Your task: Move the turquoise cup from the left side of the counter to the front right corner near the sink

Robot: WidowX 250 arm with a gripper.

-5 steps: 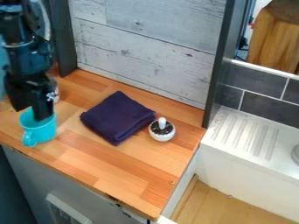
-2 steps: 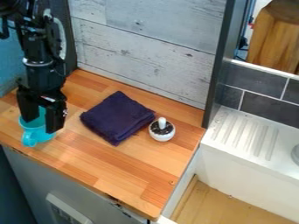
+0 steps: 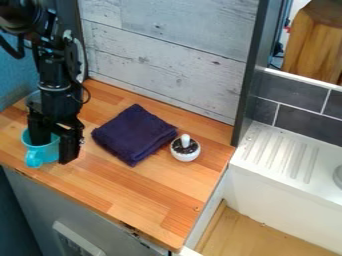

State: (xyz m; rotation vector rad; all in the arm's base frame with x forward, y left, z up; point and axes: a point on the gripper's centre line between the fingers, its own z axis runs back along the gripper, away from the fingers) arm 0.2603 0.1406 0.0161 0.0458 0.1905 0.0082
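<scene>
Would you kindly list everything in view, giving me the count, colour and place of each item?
Turquoise cup with a handle: one, turquoise, left part of the counter
Folded dark purple cloth: one, dark purple, mid-counter
Small round white pot with a knob: one, white with dark top, right of the cloth
Wooden plank counter: one, orange-brown, centre
Whitewashed plank panel: one, grey-white, behind the counter
Ridged white sink unit: one, white, right
Rectangular wall tiles: several, dark grey, above the sink unit
Wooden block: one, brown, upper right
Jointed robot arm: one, black, upper left
Two-finger tool: one, black, at the cup
</scene>
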